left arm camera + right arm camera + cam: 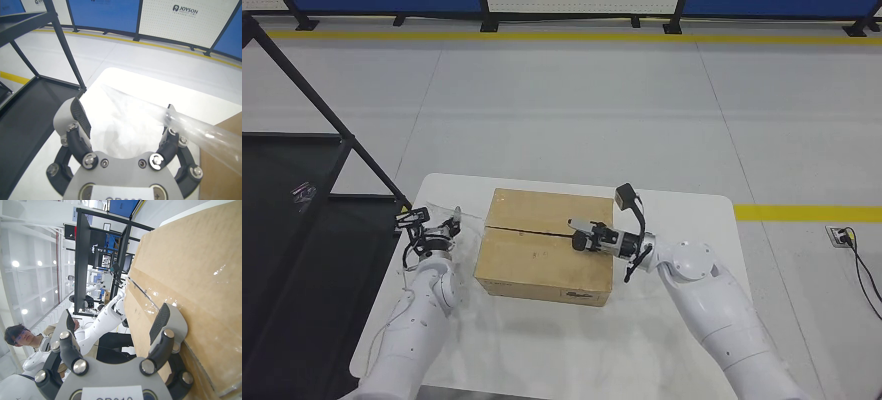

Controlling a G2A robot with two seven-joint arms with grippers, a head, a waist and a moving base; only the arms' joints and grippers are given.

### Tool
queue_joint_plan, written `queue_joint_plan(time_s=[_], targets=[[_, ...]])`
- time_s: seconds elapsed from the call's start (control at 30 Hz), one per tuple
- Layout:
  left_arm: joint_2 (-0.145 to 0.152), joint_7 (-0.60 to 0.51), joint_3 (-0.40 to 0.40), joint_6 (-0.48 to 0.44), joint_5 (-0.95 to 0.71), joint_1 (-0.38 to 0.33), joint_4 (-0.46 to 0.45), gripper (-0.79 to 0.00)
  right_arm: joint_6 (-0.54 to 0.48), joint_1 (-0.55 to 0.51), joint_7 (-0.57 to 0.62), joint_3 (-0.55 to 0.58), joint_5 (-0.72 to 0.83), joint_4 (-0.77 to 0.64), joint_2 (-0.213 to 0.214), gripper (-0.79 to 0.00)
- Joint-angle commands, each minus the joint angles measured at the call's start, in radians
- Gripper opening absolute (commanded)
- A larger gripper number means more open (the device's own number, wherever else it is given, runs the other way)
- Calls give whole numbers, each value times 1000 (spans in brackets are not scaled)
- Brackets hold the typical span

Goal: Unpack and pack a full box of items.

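Holds the right claw (116,313) spread, one pad lying on top of the closed cardboard box (189,266), right beside its taped seam (140,291). Holds the left claw (122,105) spread too, off the box's left side above the desk (151,85), with a clear strip (198,130) running across one finger. Risks, probably, dragging the box or tearing a flap if that strip clings or the pad skids.

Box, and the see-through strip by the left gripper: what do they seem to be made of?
Box: brown cardboard by the look, matt, flaps meeting at a seam; glossy glints along the seam suggest clear tape there.
Strip: thin clear plastic film, probably packing tape, glossy; the table shows through it.
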Motion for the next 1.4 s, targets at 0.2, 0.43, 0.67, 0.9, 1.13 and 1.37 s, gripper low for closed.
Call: queue_joint_plan(time_s=[0.2, 0.43, 0.67, 0.9, 1.13, 1.37], targets=[[-13, 51, -11, -16, -67, 11, -38, 0, -9, 25, 14, -14, 12, 33, -5, 0], [-20, 30, -15, -21, -105, 17, -85, 0, -21, 39, 22, -24, 20, 58, -9, 0], [-27, -22, -37, -87, -206, 32, -156, 0, -32, 41, 27, -26, 26, 73, -10, 0], [-27, 15, -65, -149, -274, 98, -273, 0, -36, 37, 26, -26, 29, 73, -9, 0], [-27, 57, -99, -153, -340, 164, -365, 0, -40, 36, 25, -28, 31, 73, -9, 0], [-24, 59, -122, -128, -355, 212, -410, 0, -42, 39, 25, -35, 32, 72, -10, 0]])
